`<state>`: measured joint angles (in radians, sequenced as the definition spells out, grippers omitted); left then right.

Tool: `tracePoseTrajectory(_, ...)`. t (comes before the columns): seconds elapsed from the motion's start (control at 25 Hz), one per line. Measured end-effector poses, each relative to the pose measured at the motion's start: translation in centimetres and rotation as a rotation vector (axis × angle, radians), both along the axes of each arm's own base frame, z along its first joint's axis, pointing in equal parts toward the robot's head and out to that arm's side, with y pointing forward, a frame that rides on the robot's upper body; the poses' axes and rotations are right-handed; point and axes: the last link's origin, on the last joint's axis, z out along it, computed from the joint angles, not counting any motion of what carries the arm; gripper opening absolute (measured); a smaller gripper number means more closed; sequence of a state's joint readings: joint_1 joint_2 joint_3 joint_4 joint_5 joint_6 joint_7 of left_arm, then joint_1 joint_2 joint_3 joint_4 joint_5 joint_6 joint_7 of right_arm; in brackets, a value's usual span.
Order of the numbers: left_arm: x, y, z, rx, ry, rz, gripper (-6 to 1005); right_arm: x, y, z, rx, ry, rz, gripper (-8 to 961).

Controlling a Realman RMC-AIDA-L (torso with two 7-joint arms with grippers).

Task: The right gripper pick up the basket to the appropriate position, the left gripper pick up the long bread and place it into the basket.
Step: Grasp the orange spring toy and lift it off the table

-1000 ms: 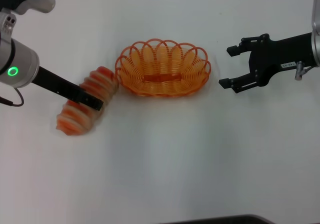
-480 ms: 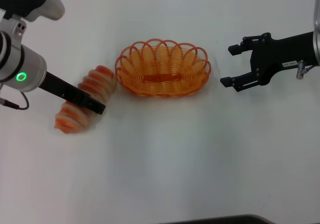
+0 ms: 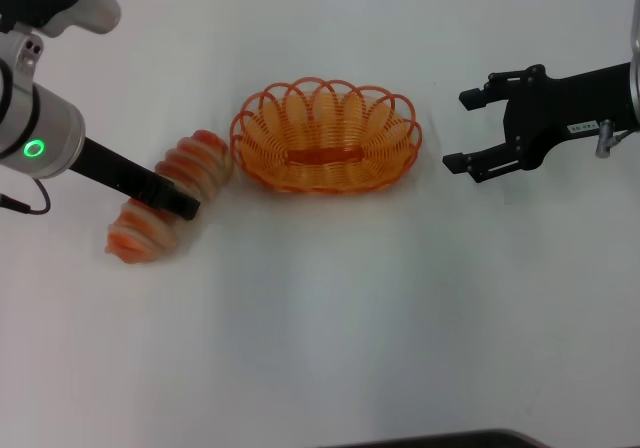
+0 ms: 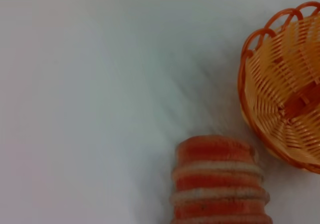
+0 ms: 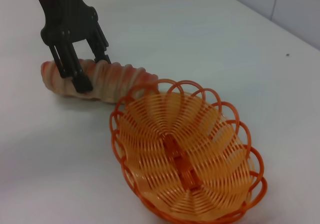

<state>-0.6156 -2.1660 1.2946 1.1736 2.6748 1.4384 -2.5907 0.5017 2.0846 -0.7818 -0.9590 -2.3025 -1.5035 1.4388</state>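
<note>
Lying on the white table (image 3: 330, 328), the bread (image 3: 160, 211) sits at the robot's left, its long axis running diagonally: the near end points toward the robot and outward to the left, the far end points toward the basket (image 3: 326, 136) and stops just short of its rim. Compared with half a second ago, the bread has slid a little to the left and its near end has moved slightly up in the head view, and the left arm's silver wrist has come down slightly.

Across the bread's middle sits the left gripper (image 3: 178, 204), its black fingers (image 5: 80, 79) straddling the loaf, one on each side and pressed against the ridges. The right wrist view shows the fingers spread to the loaf's width, the bread resting on the table between them.

Beyond that, at the centre, the oval orange basket stands upright with its long axis running left to right.

On the far right, the right gripper (image 3: 472, 130) hovers well apart from the basket, fingers wide open and holding nothing. It has shifted a touch further right than before.
</note>
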Motion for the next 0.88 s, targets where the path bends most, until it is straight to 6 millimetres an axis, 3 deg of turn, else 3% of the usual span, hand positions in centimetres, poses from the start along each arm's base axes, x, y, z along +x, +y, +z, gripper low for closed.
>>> tracePoseTrajectory(0.16, 0.0, 0.0, 0.0, 0.000, 0.000, 0.001, 805, 0.1, -0.1, 0.0, -0.003, 0.000, -0.003, 916)
tracePoseTrajectory(0.36, 0.0, 0.0, 0.1, -0.002, 0.000, -0.001, 676, 0.1, -0.2, -0.1, -0.006, 0.002, -0.007, 916)
tracePoseTrajectory(0.56, -0.1, -0.1, 0.1, 0.001, 0.000, 0.000, 630, 0.1, -0.2, -0.1, -0.011, 0.004, -0.010, 915)
tracePoseTrajectory(0.88, -0.4, 0.7, 2.6, 0.073, 0.009, -0.034, 564, 0.1, -0.3, -0.1, -0.019, -0.002, -0.010, 915)
